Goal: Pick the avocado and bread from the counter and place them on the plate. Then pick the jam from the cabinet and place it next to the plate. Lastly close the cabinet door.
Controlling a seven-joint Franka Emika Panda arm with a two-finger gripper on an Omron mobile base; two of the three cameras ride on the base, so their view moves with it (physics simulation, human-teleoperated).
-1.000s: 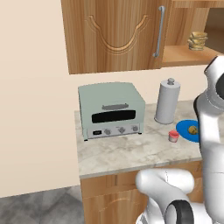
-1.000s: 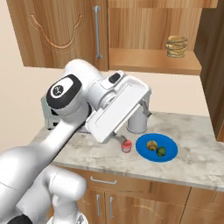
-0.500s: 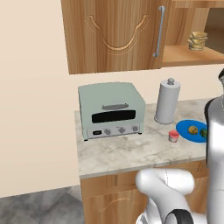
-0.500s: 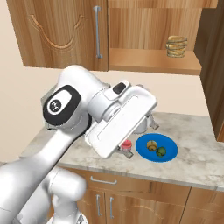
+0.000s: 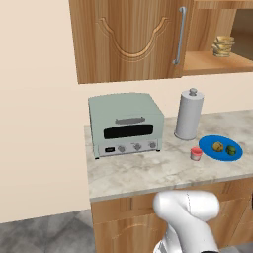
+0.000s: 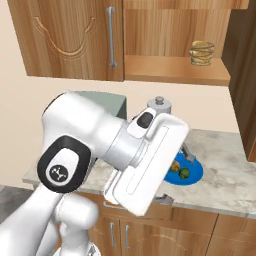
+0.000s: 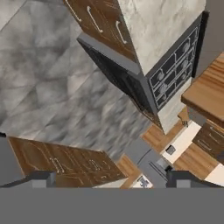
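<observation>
On the counter (image 5: 133, 173) the blue plate (image 5: 238, 153) carries the tan bread (image 5: 218, 147) and the dark green avocado (image 5: 231, 149). The small red jam (image 5: 196, 153) stands on the stone just left of the plate. Overhead, the wooden cabinet (image 5: 128, 39) has its right bay open, its shelf (image 5: 212, 62) bare wood at the front. In the right base view my white hand (image 6: 150, 165) hangs in front of the counter edge and covers part of the plate (image 6: 196, 173); the avocado (image 6: 185, 172) shows beside it. My gripper (image 7: 111, 179) is open and empty, facing the floor.
A pale green toaster oven (image 5: 126, 126) and a steel canister (image 5: 189, 114) stand at the back of the counter. A stack of tan discs (image 5: 223, 46) sits on the cabinet shelf. A dark wood panel (image 6: 246, 75) rises at the right edge.
My arm has swung away from the plate, out of the left base view, down and toward the cameras. Plate, bread, avocado and jam now show uncovered there. The jaws stayed open.
</observation>
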